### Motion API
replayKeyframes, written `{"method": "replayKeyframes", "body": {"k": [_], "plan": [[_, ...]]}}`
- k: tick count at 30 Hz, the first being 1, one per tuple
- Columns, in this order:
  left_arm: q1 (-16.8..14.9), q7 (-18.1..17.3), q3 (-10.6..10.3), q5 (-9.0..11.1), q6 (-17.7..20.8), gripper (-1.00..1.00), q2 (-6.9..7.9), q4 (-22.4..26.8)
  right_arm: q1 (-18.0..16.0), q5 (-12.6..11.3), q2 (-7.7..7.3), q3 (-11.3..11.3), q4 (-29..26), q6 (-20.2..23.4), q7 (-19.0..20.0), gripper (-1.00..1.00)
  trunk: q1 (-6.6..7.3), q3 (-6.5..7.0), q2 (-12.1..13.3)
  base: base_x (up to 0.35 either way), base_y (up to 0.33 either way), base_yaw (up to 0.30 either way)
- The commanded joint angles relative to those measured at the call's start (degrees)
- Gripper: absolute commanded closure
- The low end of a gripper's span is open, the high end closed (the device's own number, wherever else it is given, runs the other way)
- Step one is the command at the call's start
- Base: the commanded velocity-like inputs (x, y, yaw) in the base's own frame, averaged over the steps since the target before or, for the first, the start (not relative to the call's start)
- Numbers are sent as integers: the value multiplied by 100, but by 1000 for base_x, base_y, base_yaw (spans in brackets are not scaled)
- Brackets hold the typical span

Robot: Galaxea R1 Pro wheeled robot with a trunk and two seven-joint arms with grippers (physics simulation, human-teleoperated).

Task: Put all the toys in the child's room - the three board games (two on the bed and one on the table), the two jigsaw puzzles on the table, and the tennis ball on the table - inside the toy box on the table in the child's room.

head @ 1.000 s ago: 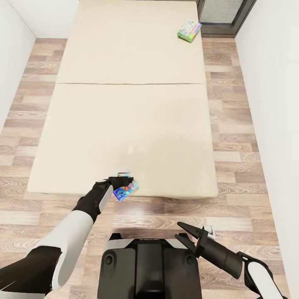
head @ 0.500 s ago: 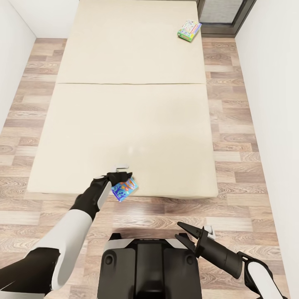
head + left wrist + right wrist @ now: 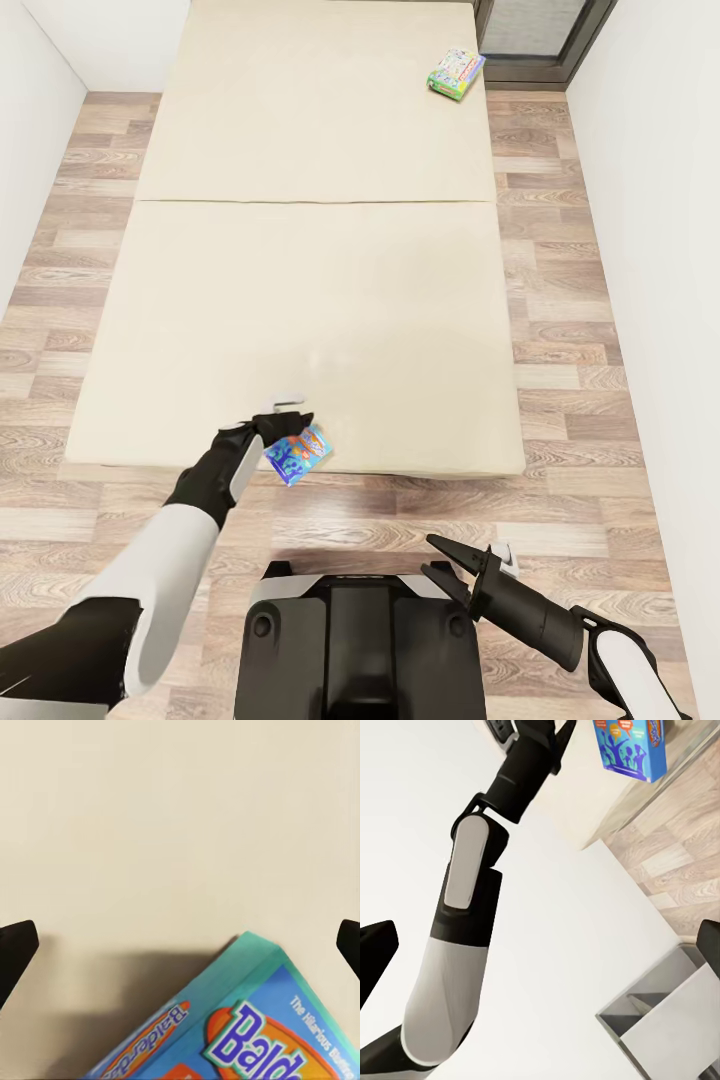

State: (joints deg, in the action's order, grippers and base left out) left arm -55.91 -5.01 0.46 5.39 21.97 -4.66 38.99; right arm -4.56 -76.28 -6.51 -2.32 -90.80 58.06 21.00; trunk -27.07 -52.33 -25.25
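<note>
Two board games show on the bed [image 3: 300,280], and neither of them is in hand. At the left, the left gripper [image 3: 288,424] hangs over the bed's near edge with its fingers spread wide and empty by the blue board game [image 3: 299,455], which lies on the mattress; the left wrist view shows its teal rim and blue printed face close under the fingers. The box looks light, thin and stiff, with a smooth printed skin that could slip, so a pinch well in from the corner across its thin sides would likely hold it true. Further right, the right gripper [image 3: 447,563] rests low by the robot's base, jaws spread and empty. Far right, the green board game [image 3: 456,73] lies flat near the bed's far corner.
</note>
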Motion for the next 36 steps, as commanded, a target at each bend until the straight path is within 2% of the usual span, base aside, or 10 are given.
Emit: {"method": "replayKeyframes", "body": {"k": [1, 4, 12, 13, 16, 23, 24, 31, 36], "plan": [[0, -7, 29, 57, 61, -100, 10, 28, -2, 52, 0, -8, 0, 20, 53, -100, -3, -5, -8, 0, 0, 0], [1, -44, 116, 59, 202, -100, 70, 152, -2, 52, 0, -12, 0, 21, 53, -100, -3, -5, -8, 0, 0, 0], [37, -534, 455, 62, 1330, -100, 259, 1034, -1, 56, 0, -20, 0, 18, 53, -100, -3, -5, -8, 0, 0, 0], [43, -738, 539, 61, 1648, -100, 312, 1266, -1, 58, 0, -21, 0, 16, 53, -100, -3, -5, -8, 0, 0, 0], [49, -1107, 668, 60, 2156, -100, 439, 1600, -2, 63, 0, -25, 0, 15, 50, -100, -3, -5, -8, 0, 0, 0], [53, -2157, 861, 59, 3271, -100, 855, 2304, -10, 75, -6, -31, 5, 13, -131, -100, -3, -5, -8, 0, 0, 0], [53, -2479, 881, 57, 3470, -100, 977, 2482, -13, 73, -7, -33, 3, 13, -259, -100, -3, -5, -8, 0, 0, 0], [42, -3484, 889, 46, 3789, -100, 1350, 3034, -17, 38, -8, -107, 5, 16, -754, -100, -3, -5, -8, 0, 0, 0], [38, -3906, 864, 52, 3803, -100, 1661, 3195, -18, 24, -8, -145, 2, 17, -867, -100, -3, -5, -8, 0, 0, 0]]}}
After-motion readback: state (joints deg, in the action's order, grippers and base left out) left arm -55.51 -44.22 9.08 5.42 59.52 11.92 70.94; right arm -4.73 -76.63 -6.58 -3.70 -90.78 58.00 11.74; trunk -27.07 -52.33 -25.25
